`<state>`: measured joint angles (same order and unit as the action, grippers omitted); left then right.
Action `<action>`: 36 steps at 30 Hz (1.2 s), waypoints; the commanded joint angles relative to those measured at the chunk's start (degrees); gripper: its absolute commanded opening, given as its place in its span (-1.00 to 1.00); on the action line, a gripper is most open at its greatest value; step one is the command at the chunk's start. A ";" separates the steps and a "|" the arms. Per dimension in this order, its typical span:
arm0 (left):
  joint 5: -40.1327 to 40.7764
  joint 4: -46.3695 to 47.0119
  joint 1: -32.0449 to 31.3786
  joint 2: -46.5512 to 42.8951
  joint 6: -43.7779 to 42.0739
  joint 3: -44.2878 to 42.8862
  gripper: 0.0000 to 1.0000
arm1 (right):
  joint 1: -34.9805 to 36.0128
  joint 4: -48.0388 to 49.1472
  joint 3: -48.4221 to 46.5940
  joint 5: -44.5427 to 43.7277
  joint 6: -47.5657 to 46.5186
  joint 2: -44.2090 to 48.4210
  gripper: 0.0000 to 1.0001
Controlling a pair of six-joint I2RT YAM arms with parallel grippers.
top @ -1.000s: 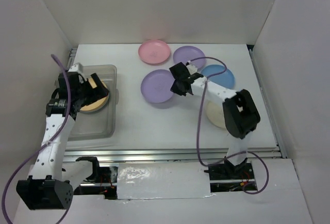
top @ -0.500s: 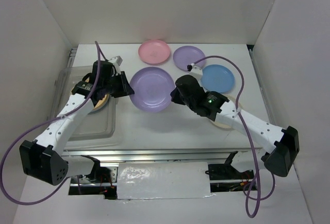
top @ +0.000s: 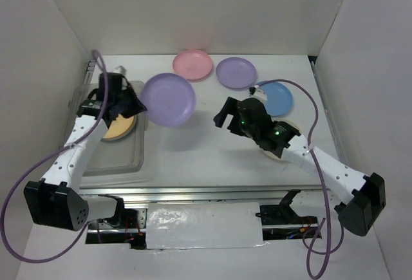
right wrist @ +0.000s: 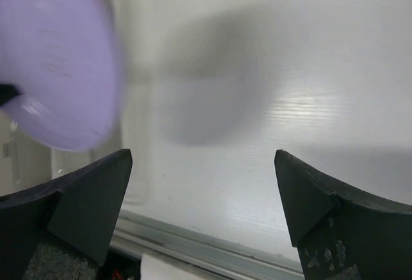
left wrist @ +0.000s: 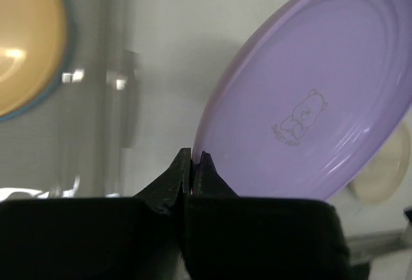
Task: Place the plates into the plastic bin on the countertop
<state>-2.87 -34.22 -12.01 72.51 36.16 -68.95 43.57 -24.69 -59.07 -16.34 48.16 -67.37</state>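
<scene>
The bin (top: 122,158) stands at the desk's (top: 206,158) left, an inner plate (top: 118,129) in it. The raised plate (top: 168,98) hangs just right of the bin. Behind, left to right: back plate (top: 192,64), middle plate (top: 235,72), right plate (top: 278,98).

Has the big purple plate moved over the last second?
Yes. The big purple plate went left, away from the blue plate, toward the plastic bin.
</scene>
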 commanded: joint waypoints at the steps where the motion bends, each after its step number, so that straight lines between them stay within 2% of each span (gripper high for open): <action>1: 5.52 -1.91 15.71 -3.16 5.93 -0.41 -1.00 | -5.16 1.57 3.87 2.97 0.97 5.59 1.00; 3: 2.36 -0.42 23.13 -3.95 6.73 3.09 -1.00 | -7.09 1.40 10.01 3.85 0.62 12.58 1.00; 4: 1.91 -0.24 29.09 -3.78 7.08 4.07 -1.00 | -8.92 1.31 11.24 4.38 0.36 14.18 1.00; 6: 2.08 0.81 33.44 -1.86 8.04 7.05 -1.00 | -10.34 0.08 13.45 5.35 -0.09 18.13 1.00; 7: 0.95 2.73 37.81 -0.89 8.13 7.94 -1.00 | -11.48 -1.05 13.89 6.13 -0.78 19.29 1.00; 10: -3.01 7.21 42.14 3.24 8.84 10.50 -1.00 | -12.37 -3.16 14.77 6.23 -2.28 22.98 1.00; 14: -5.30 8.64 43.65 10.35 8.40 9.10 -1.00 | -16.05 -5.80 14.68 7.02 -4.56 26.58 1.00; 17: -6.71 9.78 45.23 12.47 9.01 9.45 -1.00 | -19.73 -6.78 15.65 10.53 -5.79 29.22 1.00; 18: -6.88 9.87 45.41 13.00 8.84 9.18 -0.87 | -20.62 -7.04 16.00 11.41 -5.97 29.93 1.00; 19: -7.93 9.87 45.23 13.53 8.66 8.92 -0.32 | -21.50 -7.39 16.35 13.16 -6.06 30.80 1.00; 20: -7.68 8.91 44.97 13.97 8.66 8.66 -0.06 | -22.47 -7.39 17.05 14.04 -6.32 32.29 1.00; 21: -7.15 8.47 44.36 13.80 8.75 8.48 0.12 | -23.87 -7.57 17.23 14.66 -6.41 32.91 1.00; 22: -5.49 8.03 44.01 13.54 8.84 8.57 0.56 | -24.67 -8.26 17.41 15.45 -6.59 33.70 1.00; 24: -5.12 7.24 42.69 11.78 8.92 8.83 0.99 | -26.78 -9.15 17.15 15.72 -6.94 35.03 1.00; 30: 2.07 0.14 37.78 4.14 6.82 6.46 0.99 | -34.59 -12.31 19.16 13.71 -5.10 32.31 1.00; 34: 5.60 -0.24 33.82 -7.43 5.06 8.30 0.99 | -47.13 -9.08 25.91 11.68 -2.29 27.22 1.00; 36: 4.55 -1.64 31.35 -9.31 2.26 7.43 0.99 | -50.50 -6.88 27.42 13.52 -2.55 25.80 1.00</action>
<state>-0.25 -33.47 21.63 67.09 42.19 -59.53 -2.55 -33.47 -34.15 -2.63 44.40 -39.75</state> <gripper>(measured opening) 0.993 0.997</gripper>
